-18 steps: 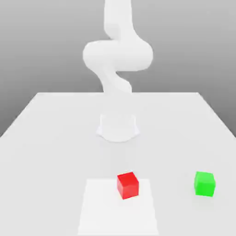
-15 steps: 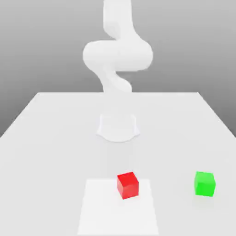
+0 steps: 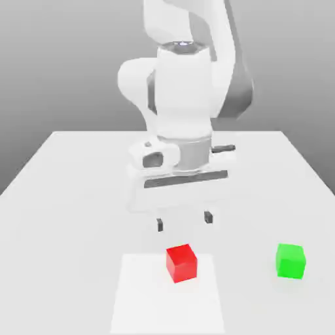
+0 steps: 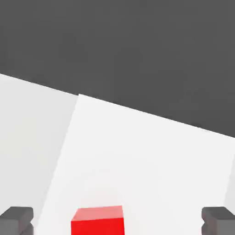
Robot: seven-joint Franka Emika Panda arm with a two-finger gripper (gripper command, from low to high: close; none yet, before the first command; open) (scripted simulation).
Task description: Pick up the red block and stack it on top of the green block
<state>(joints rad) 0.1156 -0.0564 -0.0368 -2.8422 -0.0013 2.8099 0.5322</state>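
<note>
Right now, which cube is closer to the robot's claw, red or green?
The red block. It sits just below the open gripper, on the paler square, while the green block stands off toward the exterior view's right.

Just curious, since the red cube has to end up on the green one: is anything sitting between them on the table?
Nothing: the exterior view shows bare table between the red block and green block.

Nothing to read here, honestly. No text, labels, brand marks, numbers or signs on anything: the red block [image 3: 181,263] and the green block [image 3: 290,261] have plain faces, the arm's white shell [image 3: 185,98] carries no lettering, and the table [image 3: 72,196] with its lighter square patch [image 3: 144,298] is unmarked too.
</note>
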